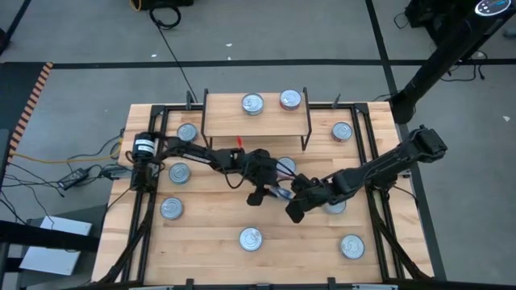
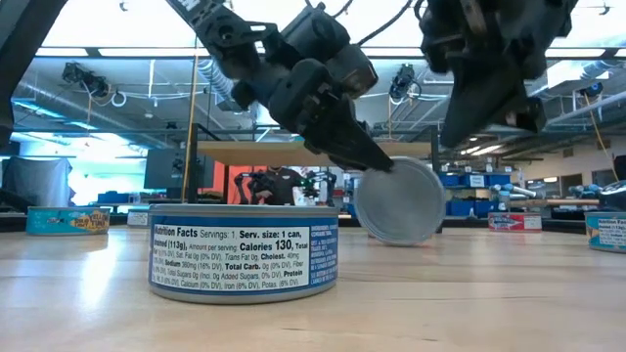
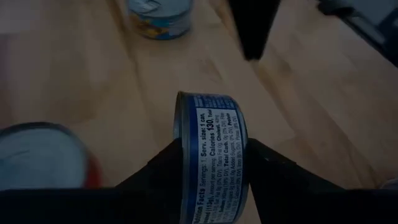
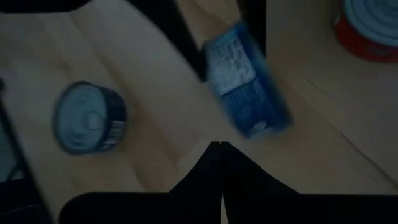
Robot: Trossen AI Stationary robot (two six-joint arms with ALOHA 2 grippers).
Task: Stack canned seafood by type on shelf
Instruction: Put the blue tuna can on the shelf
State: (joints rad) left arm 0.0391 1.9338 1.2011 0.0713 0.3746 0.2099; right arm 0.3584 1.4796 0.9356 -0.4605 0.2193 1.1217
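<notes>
In the middle of the table my left gripper (image 3: 211, 149) is shut on a blue-labelled can (image 3: 211, 155) that is turned on its edge. In the low view the can's silver end (image 2: 399, 200) faces the camera. My right gripper (image 4: 221, 146) hovers shut just beside it on the near right (image 1: 295, 213) and holds nothing. The shelf (image 1: 256, 122) stands at the far middle. A silver-topped can (image 1: 252, 103) and a red one (image 1: 290, 99) stand on its top board. More cans rest upright on the table, such as one on the near side (image 2: 245, 249). My left gripper pinches the can between its two fingers, one on each flat end (image 3: 179, 127). The printed side wall faces the wrist. The fingers (image 2: 347, 142) slant down from the table's left. The can sits on edge and looks just clear of the tabletop.
Loose cans stand along the left side (image 1: 179, 172), at the near edge (image 1: 251, 238) (image 1: 351, 246) and at the far right (image 1: 342, 130). One (image 1: 334, 205) lies under my right arm. The two grippers are close together. The shelf top has bare room on the left side.
</notes>
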